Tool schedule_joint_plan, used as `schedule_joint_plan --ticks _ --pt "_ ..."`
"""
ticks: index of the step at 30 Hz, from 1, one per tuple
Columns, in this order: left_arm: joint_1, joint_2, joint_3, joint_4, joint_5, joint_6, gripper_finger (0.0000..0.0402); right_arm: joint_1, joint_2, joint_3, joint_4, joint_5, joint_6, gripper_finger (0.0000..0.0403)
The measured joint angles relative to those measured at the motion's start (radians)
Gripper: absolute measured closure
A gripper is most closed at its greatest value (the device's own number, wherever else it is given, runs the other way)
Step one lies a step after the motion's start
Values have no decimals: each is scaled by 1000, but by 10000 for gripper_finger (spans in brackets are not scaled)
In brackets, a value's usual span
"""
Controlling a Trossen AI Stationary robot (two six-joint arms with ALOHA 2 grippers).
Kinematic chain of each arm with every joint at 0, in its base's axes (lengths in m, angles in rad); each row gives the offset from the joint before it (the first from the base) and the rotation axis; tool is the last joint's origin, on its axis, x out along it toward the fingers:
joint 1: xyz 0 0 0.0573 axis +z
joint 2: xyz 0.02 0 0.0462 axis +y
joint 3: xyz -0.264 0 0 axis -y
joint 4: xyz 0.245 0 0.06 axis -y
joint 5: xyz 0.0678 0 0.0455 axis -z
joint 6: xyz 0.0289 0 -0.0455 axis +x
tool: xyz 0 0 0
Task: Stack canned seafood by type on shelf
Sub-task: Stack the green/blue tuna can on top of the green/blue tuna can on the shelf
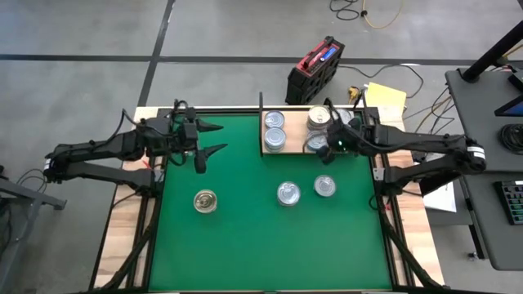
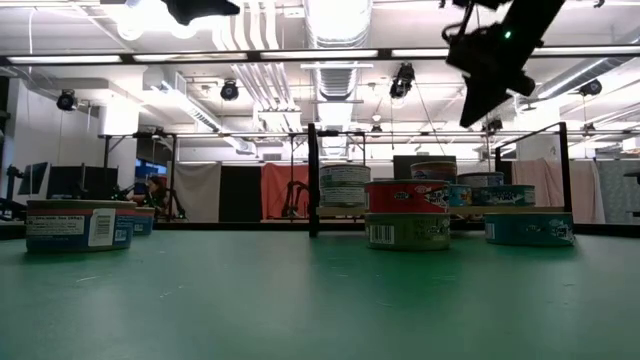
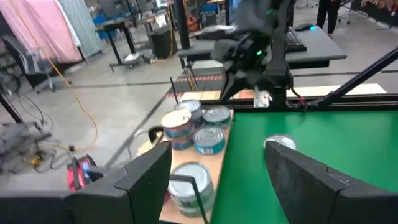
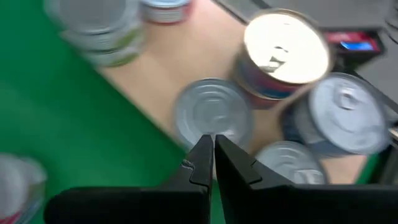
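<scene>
Canned seafood: several tins grouped on the shelf (image 1: pixel 292 121) at 12 o'clock, more on the table (image 1: pixel 245 245) below; right tool (image 1: pixel 333 144), clenched and empty, hangs over the shelf tins and may topple stacks; left tool (image 1: pixel 214 137) released at 9 o'clock.

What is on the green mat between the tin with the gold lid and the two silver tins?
Nothing. In the high view, the stretch of green mat between the gold-lidded tin and the two silver tins is bare.
</scene>
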Motion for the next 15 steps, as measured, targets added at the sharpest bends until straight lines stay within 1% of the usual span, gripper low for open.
schedule_joint_plan --ticks 7,11,15 --pt "-12 13 -41 -1 0 -156 159 219 -10 -6 36 19 52 394" --pt "-29 25 -51 -25 1 -244 159 345 4 -8 66 111 81 394" --pt "-50 51 -52 -58 1 -340 159 456 18 -11 78 171 124 394"
